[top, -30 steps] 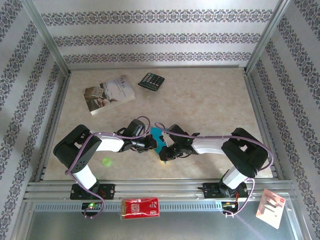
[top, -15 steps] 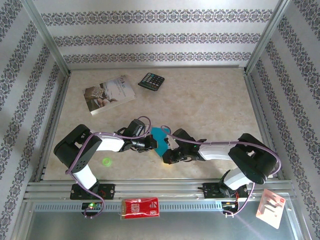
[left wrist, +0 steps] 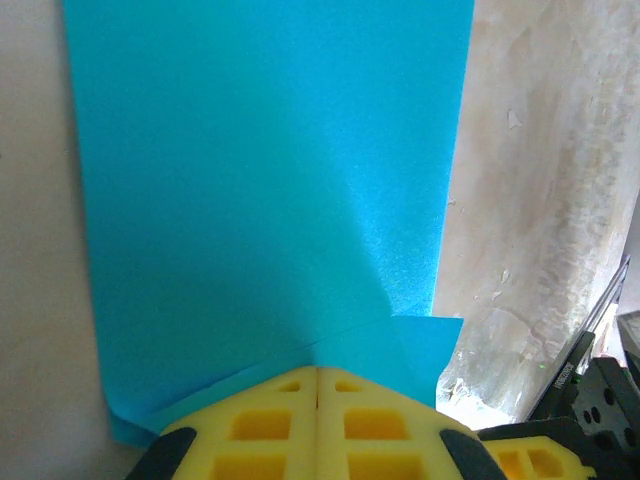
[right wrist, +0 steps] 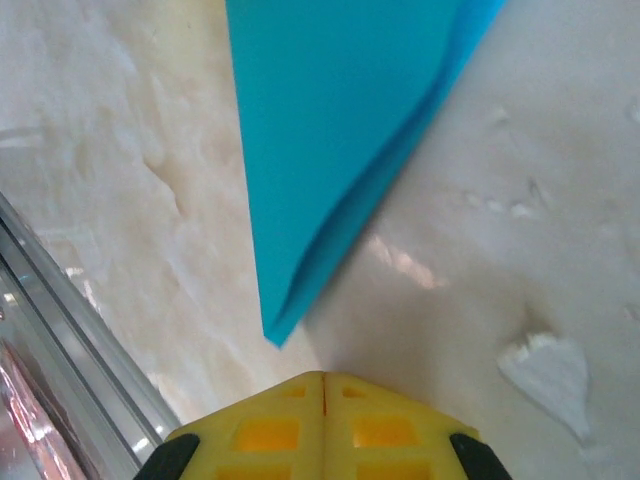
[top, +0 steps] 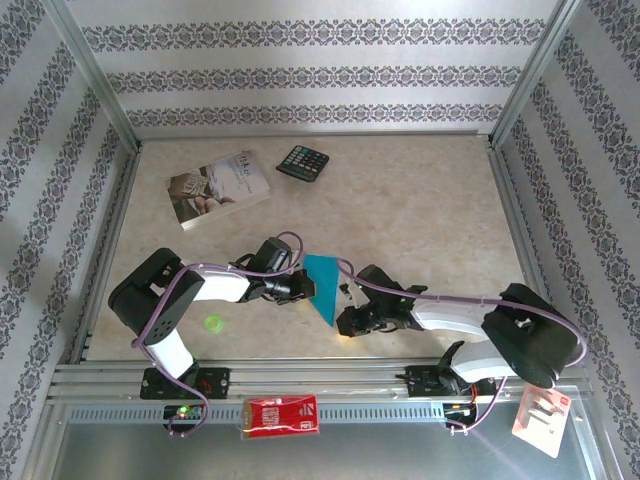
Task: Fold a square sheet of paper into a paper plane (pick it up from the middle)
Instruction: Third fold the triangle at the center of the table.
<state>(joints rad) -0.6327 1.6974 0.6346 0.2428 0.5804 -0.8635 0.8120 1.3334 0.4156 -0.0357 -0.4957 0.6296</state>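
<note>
My right pincer [top: 345, 322] has pulled back over the last second. It was crowded against my left pincer [top: 303, 288] on top of the blue paper, and it has slid away to the right and toward the near edge. That uncovers the square sheet of paper [top: 322, 285], which is no longer square. It lies near the middle of the desk [top: 420, 200], on the near side, as a long wedge with its point aimed at the near edge.

In the right wrist view that point [right wrist: 330, 120] stops just short of my clenched right pincer [right wrist: 322, 378], with bare desk between them, so it grasps nothing. Doubled layers show along the wedge's right edge. I take that as a diagonal fold just pressed, so the nose is formed and the wings are still to be made.

My left pincer [left wrist: 317, 372] is clenched too, with its tips over the sheet's left end [left wrist: 260, 180], where a crease meets the edge. I seem to be pinning the sheet, not pinching it, though I cannot tell how hard.

My left arm is bent, elbow out to the left, forearm reaching right. My right arm lies low and sharply bent, elbow pushed out past the near right corner.
</note>
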